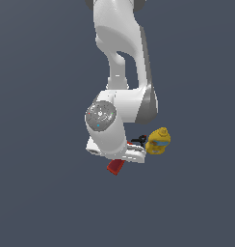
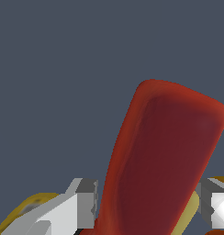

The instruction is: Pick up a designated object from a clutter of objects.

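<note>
The red block (image 2: pixel 164 160) fills the wrist view, and its long red body runs between my two fingers. My gripper (image 2: pixel 148 206) has one white finger (image 2: pixel 81 204) against one side of the block and the other finger (image 2: pixel 217 204) against the other side, so it looks shut on it. In the exterior view my hand (image 1: pixel 120 153) is low over the clutter. Only a red end of the block (image 1: pixel 115 167) sticks out below it. The orange ball and the small cube are hidden.
A yellow bottle with a blue label (image 1: pixel 158 141) lies just to the exterior view's right of my hand, with a small black clamp-like thing (image 1: pixel 138 140) beside it. Yellow edges (image 2: pixel 26 206) show behind my fingers in the wrist view. The ground is plain dark grey.
</note>
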Tool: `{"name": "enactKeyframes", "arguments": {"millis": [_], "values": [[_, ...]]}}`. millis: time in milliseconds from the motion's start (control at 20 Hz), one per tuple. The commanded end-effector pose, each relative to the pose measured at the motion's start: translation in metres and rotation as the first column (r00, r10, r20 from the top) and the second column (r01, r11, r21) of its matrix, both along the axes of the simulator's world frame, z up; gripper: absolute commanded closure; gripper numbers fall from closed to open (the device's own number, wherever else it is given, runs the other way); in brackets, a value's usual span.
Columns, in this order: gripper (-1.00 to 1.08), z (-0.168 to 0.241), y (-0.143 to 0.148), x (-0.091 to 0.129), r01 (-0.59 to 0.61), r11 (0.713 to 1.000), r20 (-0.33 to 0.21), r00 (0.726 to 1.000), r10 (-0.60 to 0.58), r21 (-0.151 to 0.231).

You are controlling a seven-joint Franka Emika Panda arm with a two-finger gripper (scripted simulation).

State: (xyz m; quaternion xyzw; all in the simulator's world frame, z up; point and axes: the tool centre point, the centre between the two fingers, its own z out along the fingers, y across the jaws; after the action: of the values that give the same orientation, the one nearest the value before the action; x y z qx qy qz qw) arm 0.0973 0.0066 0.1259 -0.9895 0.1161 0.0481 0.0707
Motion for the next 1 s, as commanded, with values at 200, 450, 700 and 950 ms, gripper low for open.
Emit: {"name": "enactKeyframes", "arguments": {"millis": [200,450,700,950], "values": [[1.08,0.067,0.017,-0.022,0.0,1.0,0.005,1.0,0.0,-0.001],[1.08,0.123,0.031,-0.041,0.0,1.0,0.005,1.0,0.0,-0.002],[1.08,0.179,0.046,-0.06,0.0,1.0,0.005,1.0,0.0,-0.002],[1.08,0.231,0.059,-0.076,0.0,1.0,0.005,1.0,0.0,-0.002]]}}
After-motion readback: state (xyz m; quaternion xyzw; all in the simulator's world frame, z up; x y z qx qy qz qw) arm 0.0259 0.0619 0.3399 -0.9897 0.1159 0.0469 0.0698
